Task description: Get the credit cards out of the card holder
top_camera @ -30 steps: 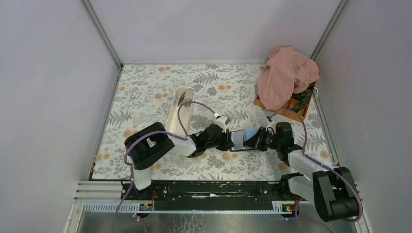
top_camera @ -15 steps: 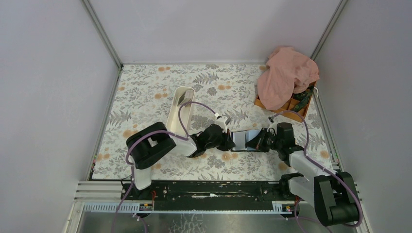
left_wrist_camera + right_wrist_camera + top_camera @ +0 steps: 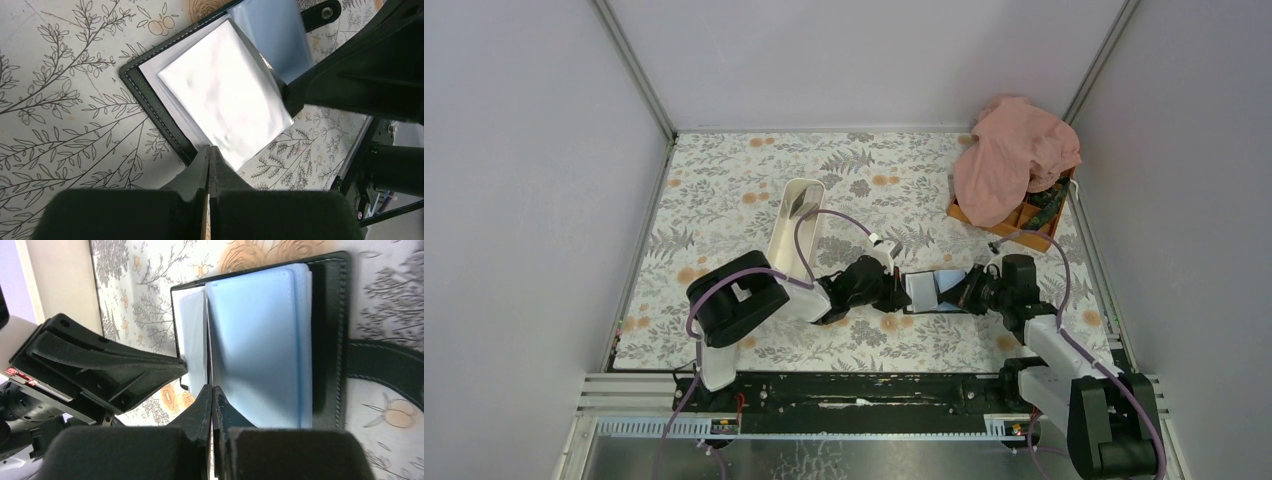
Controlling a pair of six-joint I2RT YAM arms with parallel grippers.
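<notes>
Top view: the card holder [image 3: 929,290] lies open on the table [image 3: 724,190], right between the two arms; its long axis runs from one gripper to the other; the left gripper [image 3: 902,291] sits at its left end and the right gripper [image 3: 964,294] reaches over its right end to the middle, so neither is nearer.

Left wrist: the left gripper [image 3: 209,150] has its fingers pressed together, tips at the holder's near black rim, beside a white leaf [image 3: 220,100]; whether they pinch anything cannot be told.

Right wrist: the right gripper [image 3: 212,389] is likewise pressed together, tips at the edge where the white leaf meets a blue leaf [image 3: 255,340]; nothing looks drawn clear of the holder yet.
</notes>
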